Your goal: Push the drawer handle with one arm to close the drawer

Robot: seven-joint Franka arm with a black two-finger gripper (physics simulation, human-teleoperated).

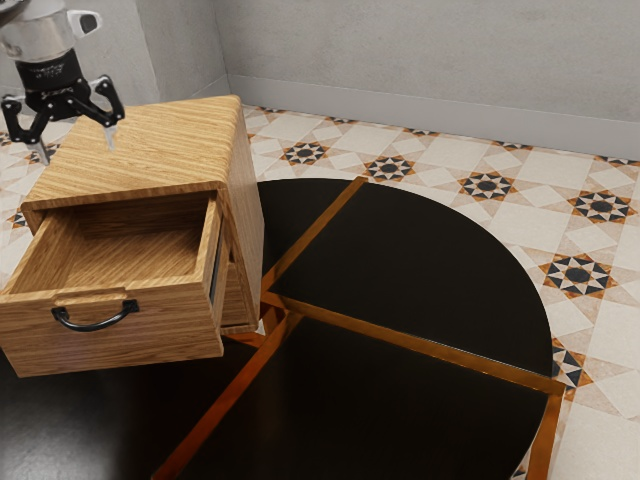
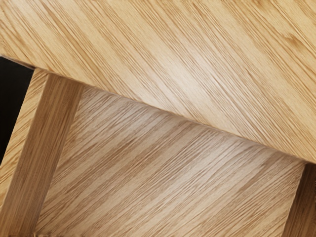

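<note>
The cabinet (image 1: 150,150) stands on a black table (image 1: 430,260), above patterned tiles (image 1: 487,187).

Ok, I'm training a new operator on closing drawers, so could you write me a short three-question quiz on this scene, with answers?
1. True or false: the drawer stands partly out of the wooden cabinet.
2. Fill in the blank: the dark handle is mounted on the drawer's ____.
3. Multiple choice: how does the gripper stand?
a) shut on the handle
b) fingers apart, away from the handle
c) shut on the drawer's side wall

Key: 1 true; 2 front; 3 b
</note>
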